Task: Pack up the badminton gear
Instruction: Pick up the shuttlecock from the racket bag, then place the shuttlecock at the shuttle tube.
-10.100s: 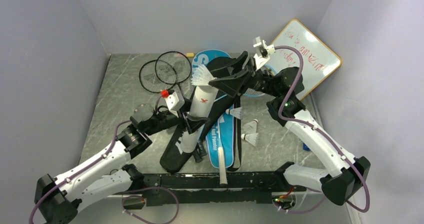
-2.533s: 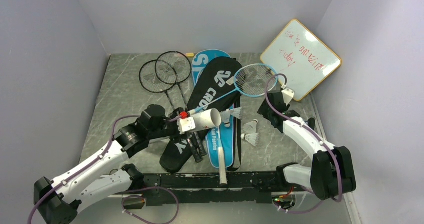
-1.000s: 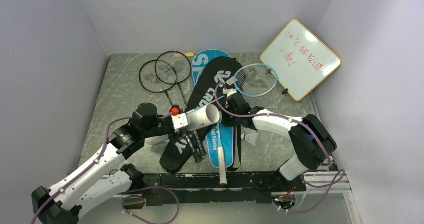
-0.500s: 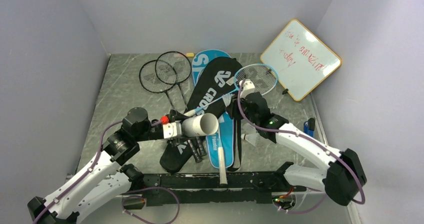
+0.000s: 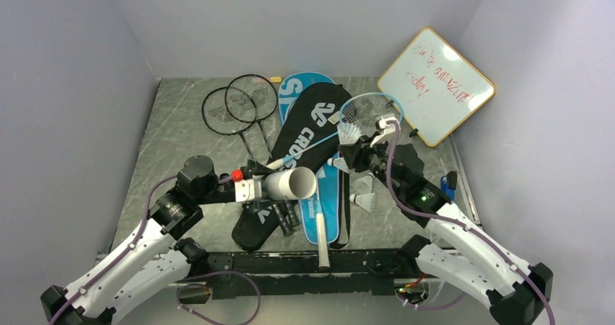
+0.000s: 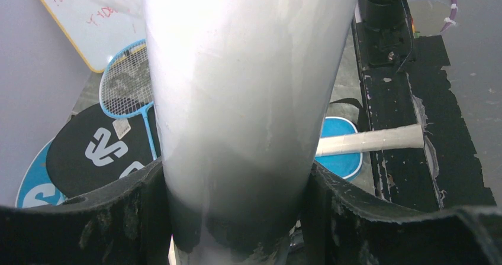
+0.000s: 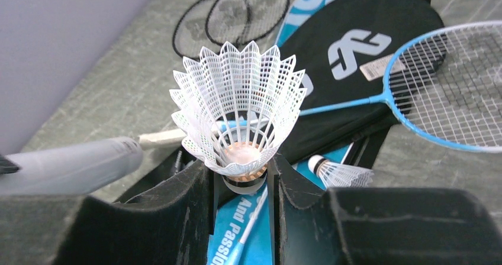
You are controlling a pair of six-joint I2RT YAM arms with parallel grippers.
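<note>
Top external view has the left pincer (image 5: 262,188) clamped round one end of the white cardboard tube (image 5: 291,184), its jaws set fairly wide to take the tube's girth. The tube is carried roughly level above the lower part of the black cover (image 5: 310,125), with its open mouth turned toward the right arm. In the left wrist view the tube fills the gap between the two black fingers (image 6: 112,217) and touches both.

The right pincer (image 7: 240,189) is narrowed on a shuttlecock (image 7: 237,108). It pinches the cork base, so the white skirt stands up out of the fingers. From above, this shuttlecock sits over the shaft of the light-blue racket (image 5: 371,113), well apart from the tube's mouth.

Three loose shuttlecocks (image 5: 365,202) lie below the right pincer. One is at the right edge of the covers and two are on the desk (image 5: 181,147) just right of the blue cover (image 5: 324,212). The black cover lies slantwise across the blue one. The two black rackets (image 5: 239,104) rest with their heads overlapping at the far left of the desk. A whiteboard (image 5: 437,85) with red writing leans in the far right corner.
</note>
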